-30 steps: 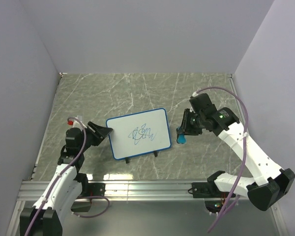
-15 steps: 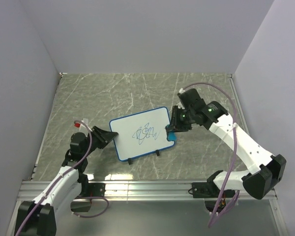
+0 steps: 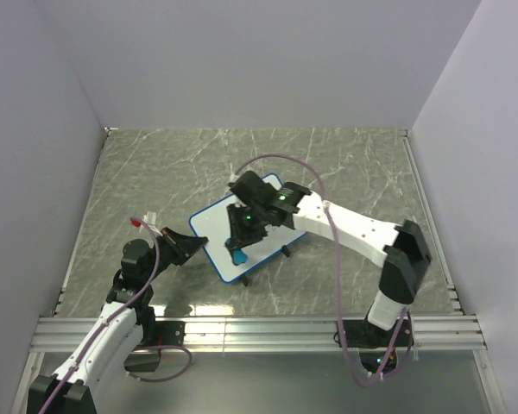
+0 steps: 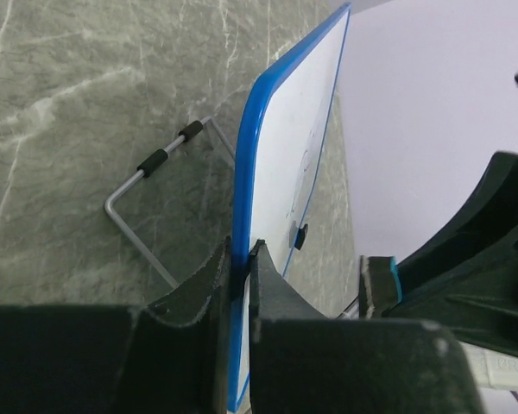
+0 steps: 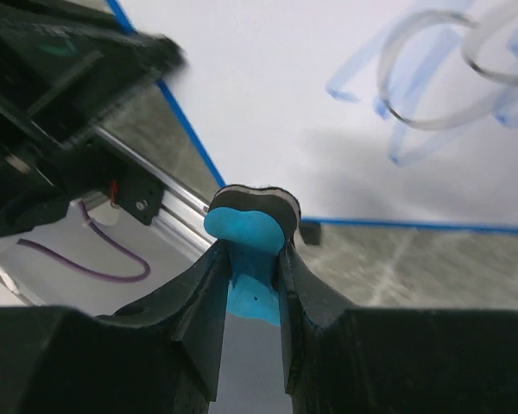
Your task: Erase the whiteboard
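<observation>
whiteboard (image 3: 214,229): you have it mid-table, a little left of centre, blue frame, propped at a tilt on a wire stand (image 4: 152,164). In the top view the right arm (image 3: 354,228) covers most of it.
scribble (image 5: 449,78): blue loops on the white face, clear in your right wrist view. In the top view the arm hides them.
left gripper (image 4: 242,261): clamped on the whiteboard's left edge, one finger on each side of the blue frame.
right gripper (image 5: 250,252): pinching a blue eraser (image 5: 244,231), fingers tight on both sides of it.
eraser: dark pad at the tip, pointing at the whiteboard. It sits over the board's near-left corner, close to the blue frame. You can't tell from these views whether pad and board are touching.
right arm: reaches in from the right, across the whiteboard, wrist above its middle.
table (image 3: 155,172): grey-green marble with pale veins. The stand's wire foot rests on it.
</observation>
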You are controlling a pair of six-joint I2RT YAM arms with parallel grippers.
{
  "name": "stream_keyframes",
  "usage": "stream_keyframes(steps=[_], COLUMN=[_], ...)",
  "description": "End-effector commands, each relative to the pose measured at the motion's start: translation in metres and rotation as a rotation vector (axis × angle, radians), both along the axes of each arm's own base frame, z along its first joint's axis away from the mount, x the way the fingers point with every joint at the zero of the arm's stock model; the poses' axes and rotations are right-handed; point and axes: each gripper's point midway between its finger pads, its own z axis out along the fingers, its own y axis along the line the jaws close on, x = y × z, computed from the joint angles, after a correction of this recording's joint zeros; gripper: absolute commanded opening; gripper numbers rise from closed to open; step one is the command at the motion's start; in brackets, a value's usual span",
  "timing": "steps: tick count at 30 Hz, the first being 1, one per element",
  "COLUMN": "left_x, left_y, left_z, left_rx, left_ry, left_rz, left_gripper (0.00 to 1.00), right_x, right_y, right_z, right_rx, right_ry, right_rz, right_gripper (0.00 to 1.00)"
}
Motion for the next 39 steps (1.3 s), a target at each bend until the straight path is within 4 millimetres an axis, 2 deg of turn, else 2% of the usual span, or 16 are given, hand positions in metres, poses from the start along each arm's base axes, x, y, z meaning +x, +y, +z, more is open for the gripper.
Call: stream_keyframes(steps=[1, 2, 4, 7, 11, 15, 16, 18, 21, 25, 27, 31, 34, 39], left_x=[-0.007, -0.009, -0.010, -0.012, -0.013, -0.014, -0.015, -0.016, -0.017, -0.019, -0.019, -0.018, -0.017, -0.017], left_y=[0.012, 0.012, 0.012, 0.011, 0.009, 0.007, 0.006, 0.004, 0.002, -0.001, -0.002, -0.002, -0.003, -0.003], left_z=[-0.037, -0.038, -0.040, -0.041, -0.041, -0.041, -0.042, -0.042, -0.042, -0.045, -0.044, -0.047, -0.046, -0.047], left_rx=[0.086, 0.092, 0.103, 0.104, 0.109, 0.112, 0.113, 0.114, 0.114, 0.117, 0.118, 0.127, 0.130, 0.134], left_ry=[0.102, 0.105, 0.104, 0.105, 0.107, 0.112, 0.112, 0.117, 0.120, 0.129, 0.124, 0.133, 0.129, 0.133], left_rz=[0.039, 0.035, 0.030, 0.021, 0.013, 0.002, -0.005, -0.009, -0.023, -0.037, -0.044, -0.048, -0.051, -0.054], left_gripper=[0.02, 0.02, 0.00, 0.00, 0.00, 0.00, 0.00, 0.00, 0.00, 0.00, 0.00, 0.00, 0.00, 0.00], right_x=[0.008, 0.011, 0.016, 0.035, 0.052, 0.073, 0.081, 0.093, 0.104, 0.092, 0.085, 0.057, 0.041, 0.030], right_y=[0.043, 0.054, 0.064, 0.084, 0.088, 0.076, 0.062, 0.050, 0.020, -0.011, -0.018, -0.052, -0.068, -0.077], right_z=[0.023, 0.022, 0.024, 0.031, 0.020, 0.000, -0.012, -0.018, -0.041, -0.076, -0.086, -0.117, -0.133, -0.143], right_rx=[0.088, 0.093, 0.103, 0.109, 0.055, 0.018, 0.001, 0.009, -0.052, -0.161, -0.174, -0.227, -0.253, -0.269], right_ry=[-0.057, -0.052, -0.050, -0.084, -0.111, -0.125, -0.104, -0.106, -0.105, -0.092, -0.088, -0.044, -0.017, -0.002], right_rz=[0.044, 0.053, 0.046, 0.030, 0.000, -0.067, -0.109, -0.158, -0.223, -0.239, -0.250, -0.283, -0.293, -0.300], right_gripper=[0.00, 0.00, 0.00, 0.00, 0.00, 0.00, 0.00, 0.00, 0.00, 0.00, 0.00, 0.00, 0.00, 0.00])
